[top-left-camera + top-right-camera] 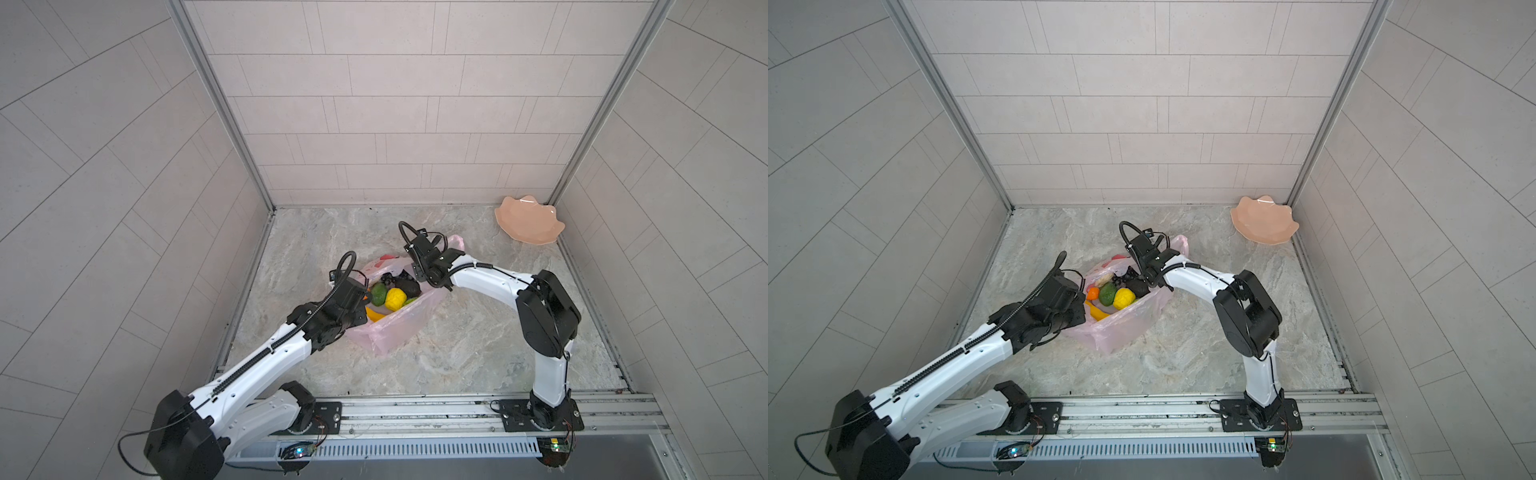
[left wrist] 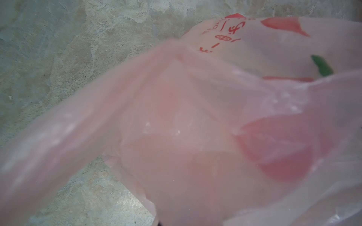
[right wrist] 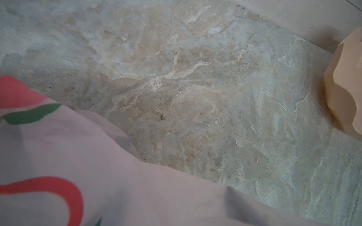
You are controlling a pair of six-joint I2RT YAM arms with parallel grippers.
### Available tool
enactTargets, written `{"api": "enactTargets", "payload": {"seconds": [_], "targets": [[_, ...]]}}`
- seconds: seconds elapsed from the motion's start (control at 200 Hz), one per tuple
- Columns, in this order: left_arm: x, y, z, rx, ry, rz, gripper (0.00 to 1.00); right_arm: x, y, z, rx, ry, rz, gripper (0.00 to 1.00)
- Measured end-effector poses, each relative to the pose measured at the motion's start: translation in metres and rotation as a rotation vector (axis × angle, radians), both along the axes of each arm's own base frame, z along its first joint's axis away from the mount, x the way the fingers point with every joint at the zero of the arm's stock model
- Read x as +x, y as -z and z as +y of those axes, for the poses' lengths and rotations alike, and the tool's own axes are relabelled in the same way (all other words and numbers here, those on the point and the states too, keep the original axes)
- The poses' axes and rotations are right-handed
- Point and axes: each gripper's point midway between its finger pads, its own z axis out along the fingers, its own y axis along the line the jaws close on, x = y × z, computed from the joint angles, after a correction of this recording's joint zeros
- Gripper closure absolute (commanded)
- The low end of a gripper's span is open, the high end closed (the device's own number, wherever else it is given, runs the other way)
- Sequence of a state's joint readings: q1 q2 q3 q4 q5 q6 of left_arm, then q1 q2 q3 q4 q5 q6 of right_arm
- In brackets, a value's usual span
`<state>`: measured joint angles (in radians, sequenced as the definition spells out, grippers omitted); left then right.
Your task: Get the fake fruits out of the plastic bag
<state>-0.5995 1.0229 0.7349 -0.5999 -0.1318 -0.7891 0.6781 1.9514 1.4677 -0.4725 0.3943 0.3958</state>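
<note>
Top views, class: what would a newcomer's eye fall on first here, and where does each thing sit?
The pink plastic bag stands open in the middle of the marble table, with bright yellow and green fake fruits showing inside. The left arm and the right arm both reach to its mouth from opposite sides. A peach scalloped dish sits alone in the far right corner.
</note>
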Motion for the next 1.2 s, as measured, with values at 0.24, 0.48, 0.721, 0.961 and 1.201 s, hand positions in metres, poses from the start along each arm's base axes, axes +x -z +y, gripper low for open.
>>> {"api": "enactTargets", "payload": {"seconds": [0.24,0.48,0.721,0.961,1.201], "targets": [[0.006,0.002,0.013,-0.004,-0.057,0.01,1.0,-0.004,0.021,0.01,0.054,-0.028,0.062,0.9],[0.007,0.023,0.013,0.04,-0.057,0.104,1.0,-0.034,0.037,0.028,0.219,-0.124,0.157,1.0],[0.035,0.001,0.032,0.001,-0.16,0.07,1.0,-0.07,-0.066,0.051,0.515,-0.27,0.052,1.0],[0.07,-0.032,0.068,-0.082,-0.309,0.008,1.0,-0.09,-0.133,0.045,0.775,-0.348,-0.014,1.0],[0.08,-0.021,0.095,-0.308,-0.385,0.038,1.0,-0.059,-0.13,-0.006,1.039,-0.246,0.019,1.0]]}}
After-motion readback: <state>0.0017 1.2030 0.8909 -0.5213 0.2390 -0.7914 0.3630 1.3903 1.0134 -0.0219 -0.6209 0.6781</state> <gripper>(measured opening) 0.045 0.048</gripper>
